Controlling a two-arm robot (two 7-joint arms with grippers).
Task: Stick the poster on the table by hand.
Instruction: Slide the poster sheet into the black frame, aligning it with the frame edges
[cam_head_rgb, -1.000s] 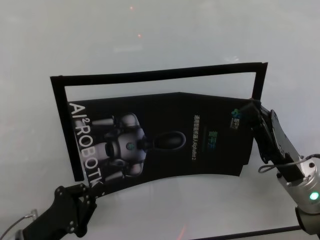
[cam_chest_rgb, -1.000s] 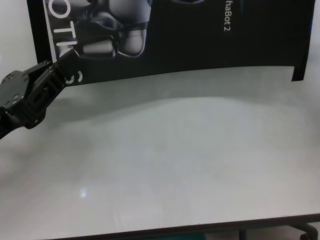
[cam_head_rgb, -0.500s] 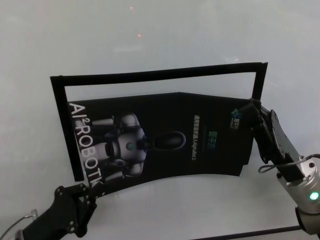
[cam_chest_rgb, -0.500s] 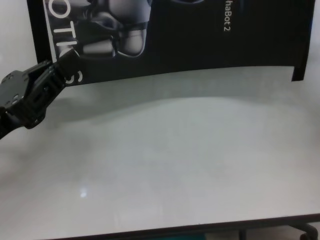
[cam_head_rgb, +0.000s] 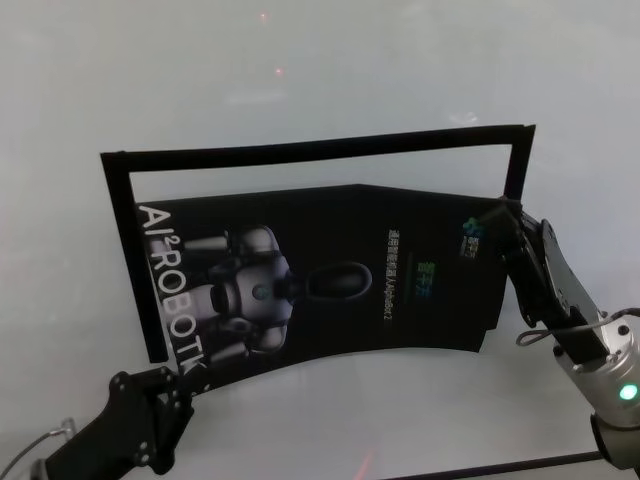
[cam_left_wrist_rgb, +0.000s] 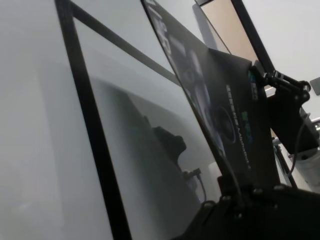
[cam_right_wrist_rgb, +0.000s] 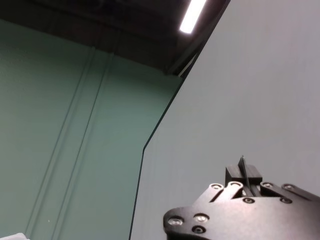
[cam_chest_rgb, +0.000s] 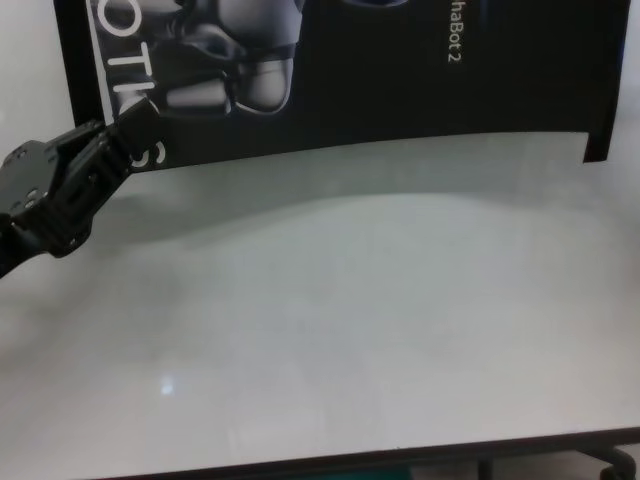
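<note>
Both-handed, left gripper (cam_head_rgb: 178, 375) and right gripper (cam_head_rgb: 502, 212) pinch the poster (cam_head_rgb: 330, 275).

Both arms end in matte black, segmented plastic. The left claw (cam_head_rgb: 178, 378) has blocky linked plates dotted with small round screws, and what seems to be a thin grey cable trails beside its forearm. The right claw (cam_head_rgb: 503, 212) sits on a slim jointed black link, followed by a silver-grey cylindrical wrist with a glowing green light and a looping grey cable.

Right gripper (cam_right_wrist_rgb: 243, 187) pinches thin dark poster (cam_right_wrist_rgb: 243, 167) edge; green wall (cam_right_wrist_rgb: 70, 135) and ceiling light (cam_right_wrist_rgb: 193, 16) beyond
</note>
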